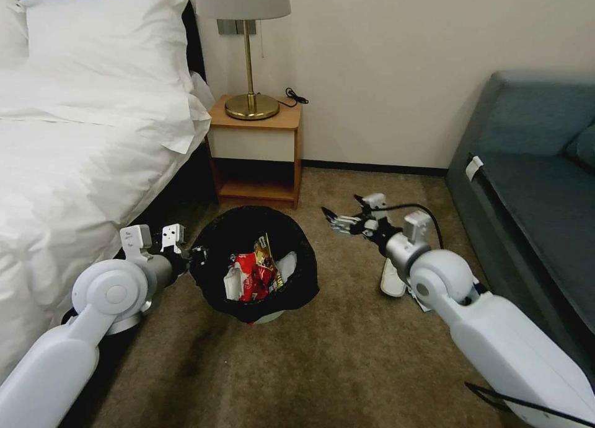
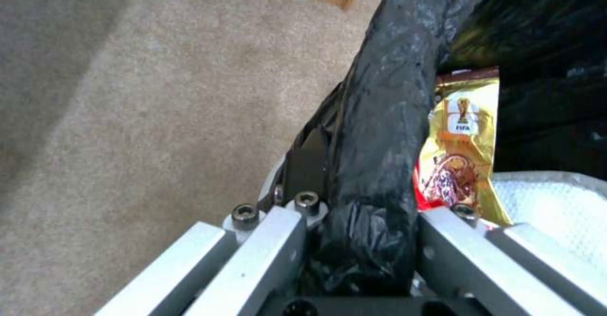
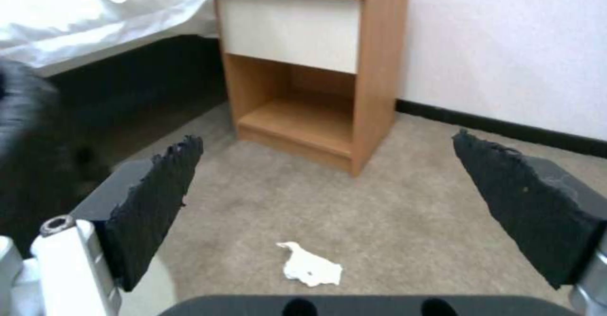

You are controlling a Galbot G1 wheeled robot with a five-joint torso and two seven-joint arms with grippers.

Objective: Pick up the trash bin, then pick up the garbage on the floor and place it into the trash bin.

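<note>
Nearest us, our left gripper [image 2: 354, 240] is clamped on the rim of the bin [image 1: 254, 264], which stands upright on the carpet between the bed [image 1: 80, 149] and our right arm, mouth up, wrappers [image 1: 254, 273] inside; we judge it light but its bag slippery, so the rim is the place to hold. To the right, our right gripper [image 3: 329, 202] hovers spread wide over a tissue [image 3: 310, 267] on the carpet. We judge the tissue soft, nearly weightless, best pinched at its crumpled middle, its long axis running roughly crosswise in our right wrist view.

"FIFA" reads on the gold wrapper [image 2: 464, 150].
</note>
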